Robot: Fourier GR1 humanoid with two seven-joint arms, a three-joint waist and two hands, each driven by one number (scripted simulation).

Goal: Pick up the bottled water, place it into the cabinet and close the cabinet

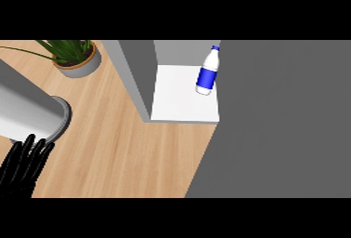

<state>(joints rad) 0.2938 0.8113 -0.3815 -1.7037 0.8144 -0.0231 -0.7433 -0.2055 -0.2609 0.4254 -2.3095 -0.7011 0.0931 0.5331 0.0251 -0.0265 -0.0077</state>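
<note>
The bottled water (207, 73), white with a blue label and blue cap, stands inside the open cabinet on its white shelf (179, 102), near the shelf's right side. A large dark grey panel (281, 121), apparently the cabinet door, fills the right of the view and meets the shelf's right edge close to the bottle. My left hand (24, 162) shows at the lower left over the wooden counter, fingers straight and pointing up, holding nothing. My right hand does not show anywhere.
A potted green plant (74, 56) stands at the back left of the wooden counter (130, 148). A big grey cylinder (31, 114) lies at the left edge, just above my left hand. The cabinet's grey side wall (133, 76) rises left of the shelf.
</note>
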